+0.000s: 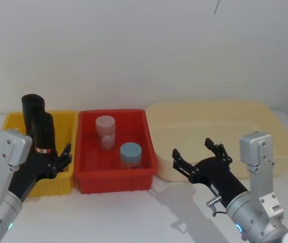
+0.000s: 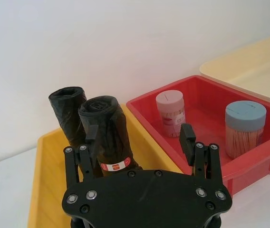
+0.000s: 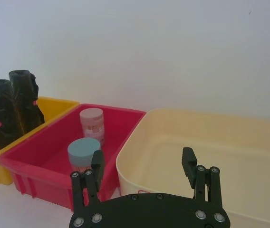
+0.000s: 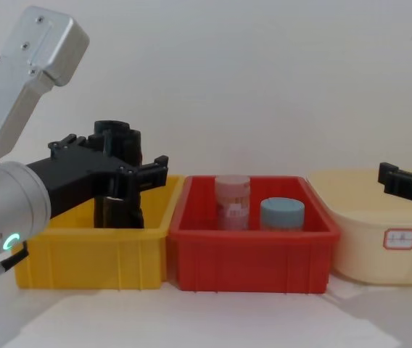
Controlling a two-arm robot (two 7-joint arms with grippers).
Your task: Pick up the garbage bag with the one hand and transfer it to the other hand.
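The garbage bag [image 2: 107,128], standing upright in the yellow bin [image 2: 43,183] just beside 1 other black roll [image 2: 68,104], is being faced by the 2 released, spread fingers of the left gripper [image 2: 139,136], while the right gripper [image 1: 192,148], likewise spread, is being held near the cream tub [image 1: 210,106].

garbage bag [image 2: 109,128] crinkled plastic; red bin [image 4: 249,254] smooth glossy plastic

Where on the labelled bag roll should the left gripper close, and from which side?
I'd grip the garbage bag across its upright body just above the label band, coming level from the robot's side. The other roll stands close behind it, blocking that side; the open left gripper faces it.
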